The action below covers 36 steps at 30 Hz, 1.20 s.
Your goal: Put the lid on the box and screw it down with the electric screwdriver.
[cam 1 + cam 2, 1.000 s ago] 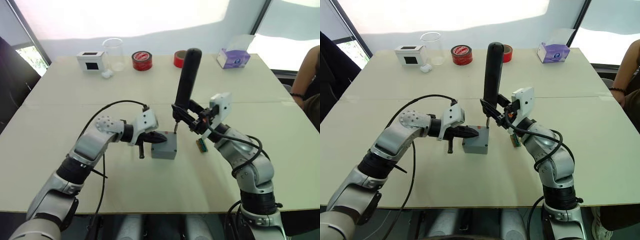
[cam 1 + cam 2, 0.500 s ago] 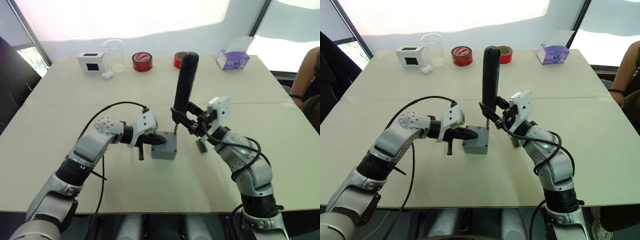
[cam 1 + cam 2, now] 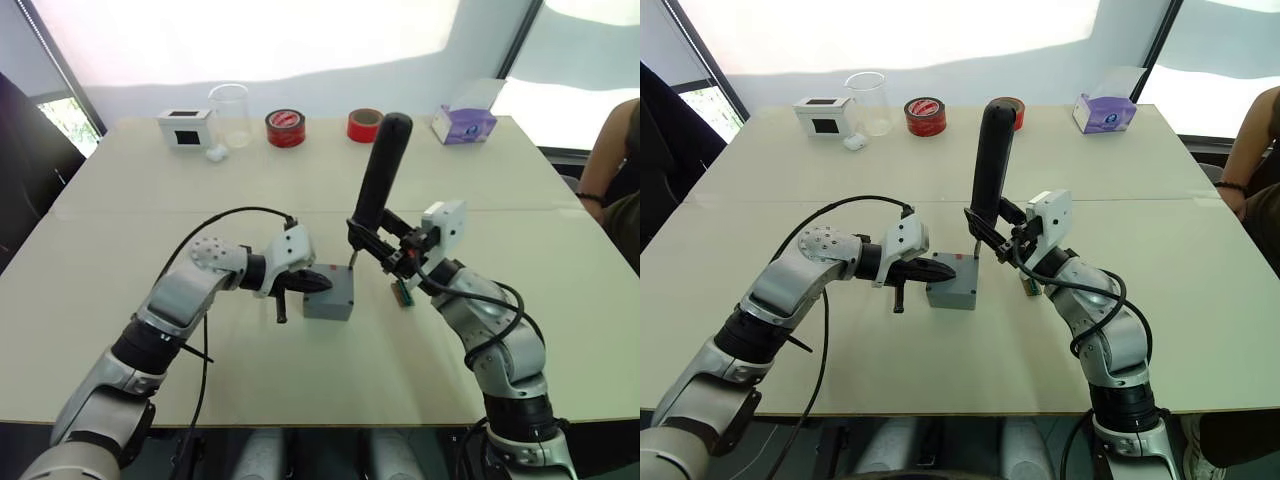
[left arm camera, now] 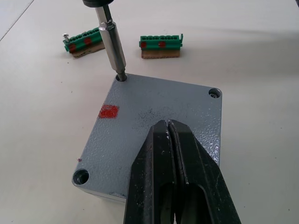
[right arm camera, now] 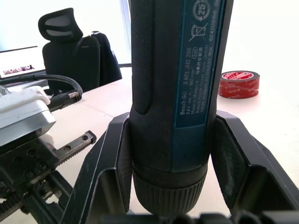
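Observation:
The small grey box (image 3: pixel 329 301) sits mid-table with the lid (image 4: pixel 154 100) on top of it; a red mark (image 4: pixel 108 111) shows on the lid. My left gripper (image 4: pixel 168 125) is shut, its tips resting on the lid's top, seen also from the head as left gripper (image 3: pixel 322 281). My right gripper (image 3: pixel 374 241) is shut on the electric screwdriver (image 3: pixel 379 168), which stands nearly upright and leans slightly right. Its metal bit (image 4: pixel 112 44) sits in the lid's far corner screw hole. The screwdriver's dark body (image 5: pixel 177 88) is clamped between the right fingers (image 5: pixel 116 158).
Two green terminal blocks (image 4: pixel 161 43) (image 4: pixel 82 40) lie just right of the box. At the table's far edge stand a white box with a black window (image 3: pixel 184 125), a clear beaker (image 3: pixel 229 110), two red tape rolls (image 3: pixel 286 126) (image 3: pixel 363 124) and a purple tissue box (image 3: pixel 464 122). A person (image 3: pixel 620 170) sits at the right.
The screwdriver's top swayed left, then back right. Its bit stays at the lid's corner hole. The left gripper has stayed on the lid.

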Tool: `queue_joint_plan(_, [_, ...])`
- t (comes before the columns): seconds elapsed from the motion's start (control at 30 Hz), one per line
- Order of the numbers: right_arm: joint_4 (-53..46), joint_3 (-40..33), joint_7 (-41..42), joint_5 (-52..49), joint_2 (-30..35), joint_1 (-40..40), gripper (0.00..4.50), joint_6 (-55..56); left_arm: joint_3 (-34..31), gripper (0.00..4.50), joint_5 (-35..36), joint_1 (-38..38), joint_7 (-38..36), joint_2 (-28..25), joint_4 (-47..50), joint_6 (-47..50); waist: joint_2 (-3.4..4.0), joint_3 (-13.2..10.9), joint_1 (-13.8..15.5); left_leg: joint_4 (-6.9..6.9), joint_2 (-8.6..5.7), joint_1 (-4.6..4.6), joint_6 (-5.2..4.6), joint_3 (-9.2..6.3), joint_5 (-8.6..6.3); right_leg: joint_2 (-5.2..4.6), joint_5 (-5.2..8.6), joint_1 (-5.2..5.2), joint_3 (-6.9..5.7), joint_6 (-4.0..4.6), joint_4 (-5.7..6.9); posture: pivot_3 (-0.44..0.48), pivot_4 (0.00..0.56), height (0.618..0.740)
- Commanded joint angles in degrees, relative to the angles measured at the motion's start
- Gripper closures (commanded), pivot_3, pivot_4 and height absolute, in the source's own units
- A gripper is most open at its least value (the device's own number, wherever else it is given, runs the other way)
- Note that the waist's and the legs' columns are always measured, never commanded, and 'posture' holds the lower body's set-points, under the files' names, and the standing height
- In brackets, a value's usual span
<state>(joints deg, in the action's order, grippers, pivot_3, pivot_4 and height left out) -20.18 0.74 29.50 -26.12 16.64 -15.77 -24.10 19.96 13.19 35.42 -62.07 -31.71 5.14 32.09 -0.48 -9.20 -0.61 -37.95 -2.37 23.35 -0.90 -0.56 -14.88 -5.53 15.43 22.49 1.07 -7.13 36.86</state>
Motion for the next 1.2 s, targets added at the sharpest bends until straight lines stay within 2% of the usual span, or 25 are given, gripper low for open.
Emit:
queue_joint_plan(0.03, [3.76, 2.90, -0.60, 2.08, 0.86, 2.14, 2.73, -4.14, 0.41, 4.50, -0.44, -0.61, -0.04, -0.15, 0.52, 0.38, -0.03, 0.04, 0.00, 0.01, 0.00, -0.01, 0.00, -0.01, 0.00, 0.00, 0.01, -0.01, 0.00, 0.01, 0.00, 0.000, 0.150, 0.740])
queue_joint_plan(1.2, [3.25, 2.73, -1.29, 0.83, -0.76, -0.10, 2.73, -3.29, 0.46, 4.50, -0.70, -1.06, 0.19, 0.25, -0.06, -0.21, -0.05, 0.13, -0.01, 0.53, 0.03, -0.06, 0.05, -0.10, 0.01, -0.09, -0.01, -0.09, -0.11, 0.02, -0.57, 0.000, 0.150, 0.740])
